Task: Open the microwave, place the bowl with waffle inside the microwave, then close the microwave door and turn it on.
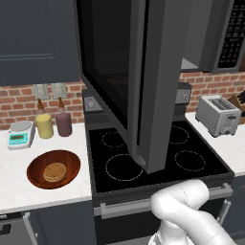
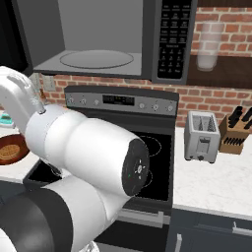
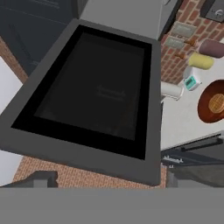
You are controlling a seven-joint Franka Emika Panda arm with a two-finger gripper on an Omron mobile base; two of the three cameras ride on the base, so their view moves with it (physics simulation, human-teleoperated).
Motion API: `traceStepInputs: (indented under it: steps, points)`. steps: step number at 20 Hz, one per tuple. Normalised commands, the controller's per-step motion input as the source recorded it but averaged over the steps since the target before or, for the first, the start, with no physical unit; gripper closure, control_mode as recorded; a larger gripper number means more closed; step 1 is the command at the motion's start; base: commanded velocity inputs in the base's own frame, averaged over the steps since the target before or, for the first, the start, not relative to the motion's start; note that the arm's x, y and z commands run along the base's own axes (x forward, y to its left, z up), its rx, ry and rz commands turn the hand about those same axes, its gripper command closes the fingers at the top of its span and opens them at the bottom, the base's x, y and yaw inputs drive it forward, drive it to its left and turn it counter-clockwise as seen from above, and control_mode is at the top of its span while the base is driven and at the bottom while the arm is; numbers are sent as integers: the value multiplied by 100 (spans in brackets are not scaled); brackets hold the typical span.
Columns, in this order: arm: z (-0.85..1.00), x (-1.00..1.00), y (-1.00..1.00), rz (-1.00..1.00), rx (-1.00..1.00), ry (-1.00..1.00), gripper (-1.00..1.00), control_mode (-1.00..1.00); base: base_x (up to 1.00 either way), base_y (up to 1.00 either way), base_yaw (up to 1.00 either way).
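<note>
With the microwave door swung wide over the stove, the microwave cavity is clear for loading. On the counter left of the stove sits the bowl, near the front edge, holding the waffle. By my reading, the gripper's fingers stand wide and empty.

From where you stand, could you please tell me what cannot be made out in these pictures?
- Reddish-brown wooden bowl: right base view, partly cut off by the left edge; whole in the left base view.
- Black keypad of the dark grey microwave: left base view, cut off by the edge, labels too small.
- Grey stove's burners: left base view, partly hidden by the open microwave door.
</note>
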Motion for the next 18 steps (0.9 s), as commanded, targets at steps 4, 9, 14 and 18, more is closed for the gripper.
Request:
traceStepInputs:
  steps: [4, 9, 14, 18]
  points:
    - [-25, 82, 24, 0, 1, 0, -100, -100, 0, 0, 0]
    - [0, 69, 28, 0, 2, 0, -100, -100, 0, 0, 0]
    - [10, 54, 37, 0, 0, 0, -100, -100, 0, 0, 0]
    - [1, 40, 59, 0, 0, 0, -100, -100, 0, 0, 0]
